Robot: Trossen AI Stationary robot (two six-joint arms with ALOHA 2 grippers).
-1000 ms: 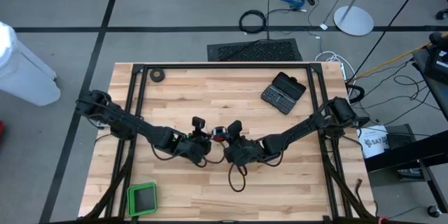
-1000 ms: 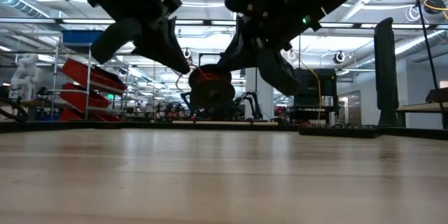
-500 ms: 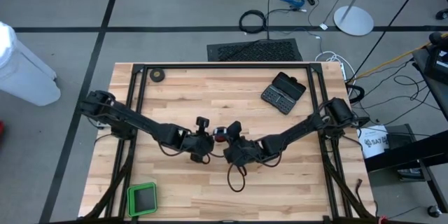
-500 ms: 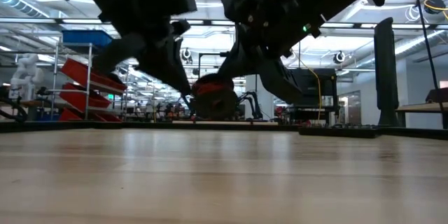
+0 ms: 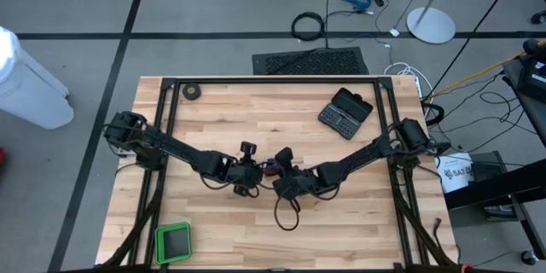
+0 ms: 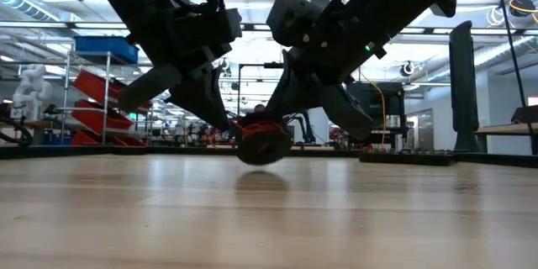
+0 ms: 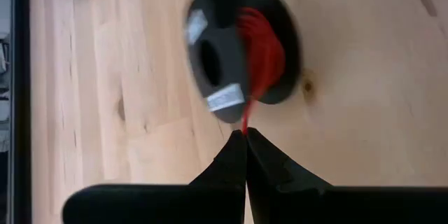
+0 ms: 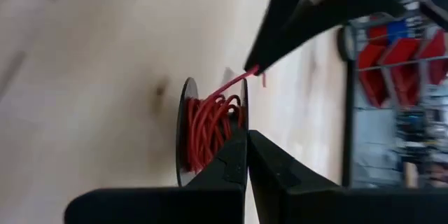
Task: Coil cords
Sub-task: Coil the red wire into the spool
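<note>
A pale wooden plank counter [image 5: 256, 128] framed by black rails fills the overhead view, ringed by grey floor marked with dark tape lines. Nearest the front edge sits a small green square tray [image 5: 173, 241] with a dark inside; what it holds cannot be made out. At the counter's centre, the left tool [image 5: 247, 177] and the right tool [image 5: 281, 179] meet over a small round black reel [image 6: 262, 143] wound with thin red wire [image 8: 210, 122], which hangs just above the wood in the low view. The left tool is clenched on the loose end of the red wire, beside the reel. The right tool is clenched on the reel's rim, its fingertips [image 8: 238, 143] pressed together at the coil. Farther back lies an open black hinged case [image 5: 345, 111], its contents too small to read, and a black ring-shaped tape roll [image 5: 192, 92] near the far left corner. Beyond the counter, a dark floor mat [image 5: 311, 61], a thick black cable loop [image 5: 308, 26] and a white round stand base [image 5: 431, 25] rest on the floor; the low view shows red bins [image 6: 105, 105] on shelving behind.
</note>
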